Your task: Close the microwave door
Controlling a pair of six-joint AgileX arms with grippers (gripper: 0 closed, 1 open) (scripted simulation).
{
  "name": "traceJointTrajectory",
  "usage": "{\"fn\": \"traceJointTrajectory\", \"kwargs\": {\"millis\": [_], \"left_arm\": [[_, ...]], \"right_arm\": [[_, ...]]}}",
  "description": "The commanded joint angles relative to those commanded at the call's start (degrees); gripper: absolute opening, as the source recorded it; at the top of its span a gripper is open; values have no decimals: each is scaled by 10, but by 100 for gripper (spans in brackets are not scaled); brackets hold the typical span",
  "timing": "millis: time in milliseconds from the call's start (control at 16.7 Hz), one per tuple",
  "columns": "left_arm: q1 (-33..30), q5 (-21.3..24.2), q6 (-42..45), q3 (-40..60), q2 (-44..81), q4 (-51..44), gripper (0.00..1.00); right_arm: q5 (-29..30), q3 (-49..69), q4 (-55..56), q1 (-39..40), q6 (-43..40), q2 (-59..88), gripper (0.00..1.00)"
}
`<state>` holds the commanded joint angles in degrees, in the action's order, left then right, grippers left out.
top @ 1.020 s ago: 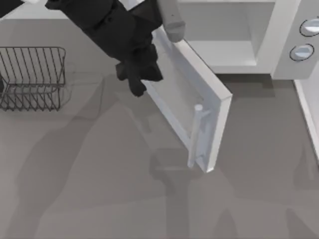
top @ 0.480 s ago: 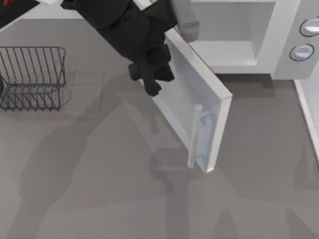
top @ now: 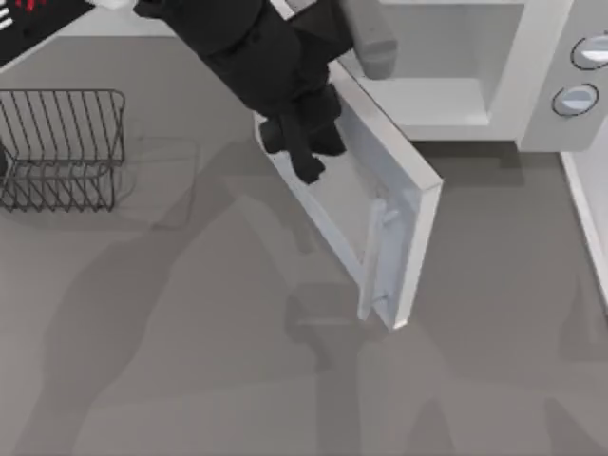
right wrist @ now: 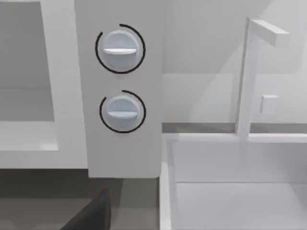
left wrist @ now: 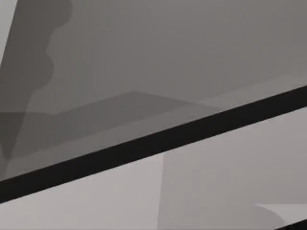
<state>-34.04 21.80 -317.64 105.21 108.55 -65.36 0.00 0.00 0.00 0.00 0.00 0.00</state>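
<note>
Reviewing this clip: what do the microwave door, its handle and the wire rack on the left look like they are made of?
White flat microwave door: looks like matte painted metal or plastic, with a translucent grey window. Pale silver bar handle: smooth, probably metal. Dark wire rack: thin crossing rods, likely coated steel. It is rendered, so these are guesses.

A rendered kitchen-like mock-up: a big white boxy microwave [top: 532, 85] with two round silver-grey knobs [right wrist: 120, 48] on its side panel stands on a plain grey tabletop [top: 190, 361]. Its flat white door with a translucent grey window [top: 366, 223] stands open in front of its pale cavity. Well to the microwave's left sits a dark wire rack [top: 62, 147], the sort used for dishes.
</note>
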Motion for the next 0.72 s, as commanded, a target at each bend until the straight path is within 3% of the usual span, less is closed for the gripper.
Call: {"fn": "traceJointTrajectory", "kwargs": {"millis": [720], "left_arm": [[-32,-12,-32,44,31,2,0]], "right_arm": [[0,0,0,0,0,0,100]]}}
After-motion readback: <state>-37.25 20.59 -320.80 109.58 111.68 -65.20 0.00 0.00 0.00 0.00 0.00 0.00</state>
